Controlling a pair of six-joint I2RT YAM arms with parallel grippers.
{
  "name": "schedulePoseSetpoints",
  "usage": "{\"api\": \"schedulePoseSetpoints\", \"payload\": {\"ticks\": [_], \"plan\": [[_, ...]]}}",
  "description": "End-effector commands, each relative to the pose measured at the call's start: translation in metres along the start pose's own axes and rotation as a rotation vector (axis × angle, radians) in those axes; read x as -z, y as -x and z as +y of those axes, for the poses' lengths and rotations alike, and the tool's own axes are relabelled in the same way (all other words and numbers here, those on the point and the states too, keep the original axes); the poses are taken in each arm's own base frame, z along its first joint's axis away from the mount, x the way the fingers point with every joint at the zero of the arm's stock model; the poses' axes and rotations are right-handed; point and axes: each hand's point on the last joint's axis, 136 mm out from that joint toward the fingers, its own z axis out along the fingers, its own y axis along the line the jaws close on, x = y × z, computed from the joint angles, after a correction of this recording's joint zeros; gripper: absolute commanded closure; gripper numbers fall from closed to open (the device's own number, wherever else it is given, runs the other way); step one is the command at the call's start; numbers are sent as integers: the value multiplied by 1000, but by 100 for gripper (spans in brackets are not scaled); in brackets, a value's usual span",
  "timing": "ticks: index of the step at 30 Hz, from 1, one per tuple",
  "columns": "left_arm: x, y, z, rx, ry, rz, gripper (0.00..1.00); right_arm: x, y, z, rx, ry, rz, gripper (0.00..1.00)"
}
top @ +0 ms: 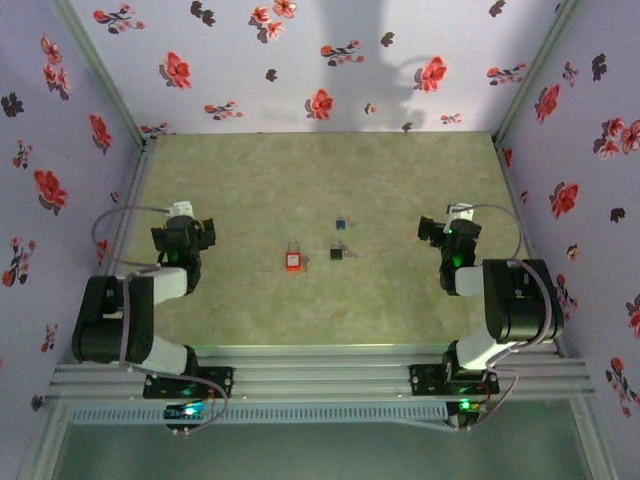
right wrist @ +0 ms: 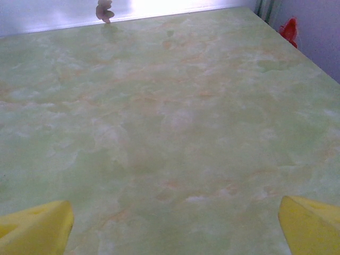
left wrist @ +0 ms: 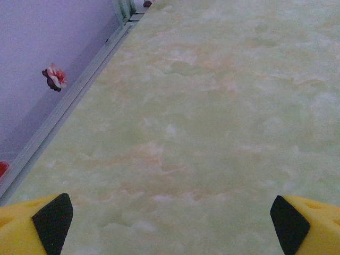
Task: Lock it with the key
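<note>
centrally, key [top: 336,253] nr red padlock [top: 292,261], labels unreadable

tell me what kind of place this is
Probably a robot test booth, not a home: a green marbled tabletop boxed in by lilac flower-print walls, a left arm and right arm bolted to an aluminium rail at its near edge, and a red padlock and the key laid out mid-table.

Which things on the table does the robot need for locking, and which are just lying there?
Needed for the job:
- key
- red padlock

Just lying about:
- small blue-headed piece
</note>
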Motion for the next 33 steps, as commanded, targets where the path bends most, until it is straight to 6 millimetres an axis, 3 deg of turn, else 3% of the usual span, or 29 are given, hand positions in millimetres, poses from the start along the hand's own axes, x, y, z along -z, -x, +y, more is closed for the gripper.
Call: {"api": "schedulePoseSetpoints", "payload": {"ticks": [1,9,14,33], "plan": [[-5,15,3,36,15,-68,0,0,5,1,-21,8,-19,1],[-3,16,1,38,-2,-87,0,0,4,1,-21,8,-18,1],[0,6,-4,43,-40,-129,0,0,5,1,-21,8,-19,1],[6,7,-13,-10,-60,-163,0,0,4,1,-22,9,-18,1]]}}
